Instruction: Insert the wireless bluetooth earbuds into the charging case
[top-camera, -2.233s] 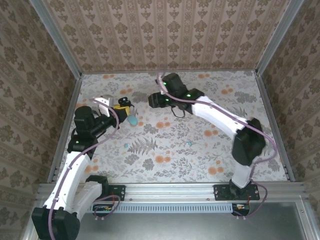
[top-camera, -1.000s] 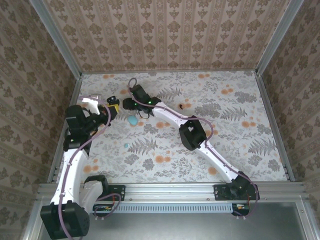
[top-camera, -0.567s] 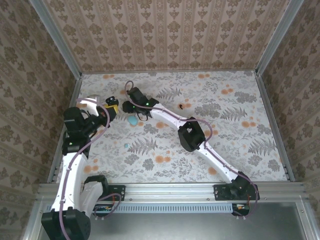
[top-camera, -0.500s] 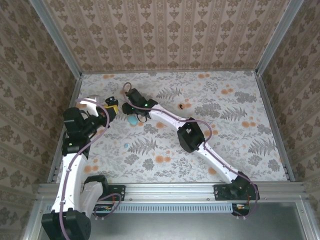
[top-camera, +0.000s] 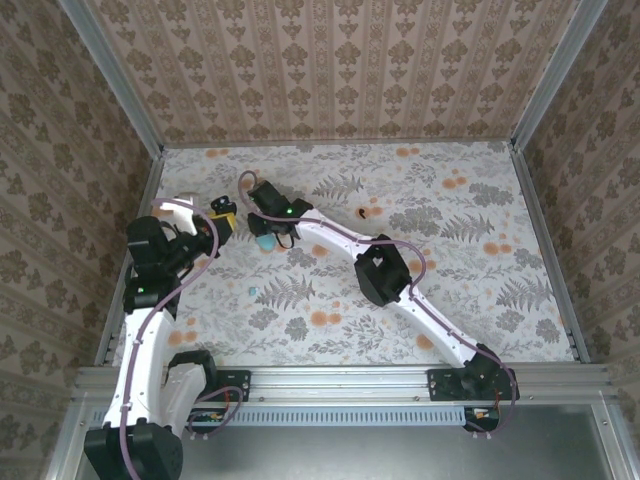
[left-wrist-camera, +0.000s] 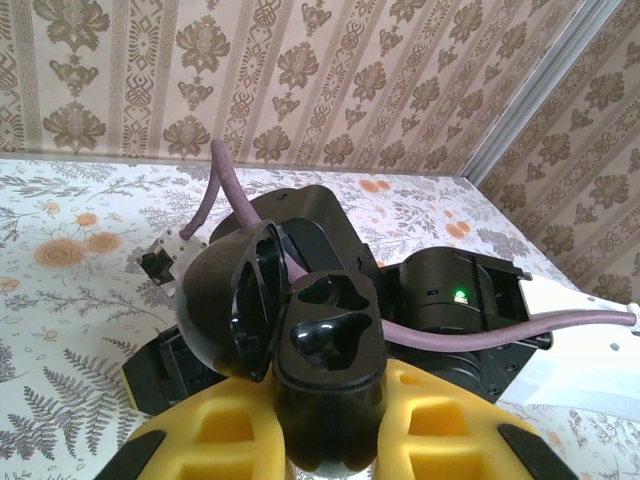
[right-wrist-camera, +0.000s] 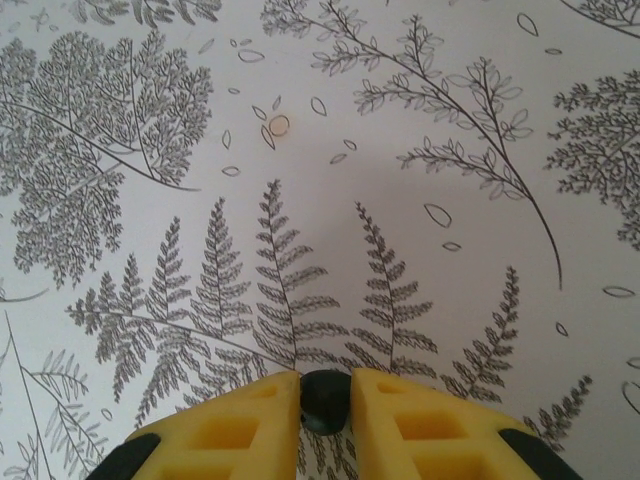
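The left gripper (left-wrist-camera: 325, 425) is clamped on an open black case (left-wrist-camera: 320, 340) at bottom centre. The right gripper (right-wrist-camera: 325, 392) is pinched together on a small black earbud (right-wrist-camera: 325, 402) at the bottom edge.

Top camera: fixed high behind the arm bases at the near edge, angled down and forward. It takes in the whole table (top-camera: 450, 250) up to the far wall.

Left wrist camera: just behind the left end effector (left-wrist-camera: 325, 395), by the left edge, near level, facing the far right corner. It shares the right arm (left-wrist-camera: 455, 300) with the top view.

Right wrist camera: behind the right end effector (right-wrist-camera: 325, 388), facing straight down, very close to the table.
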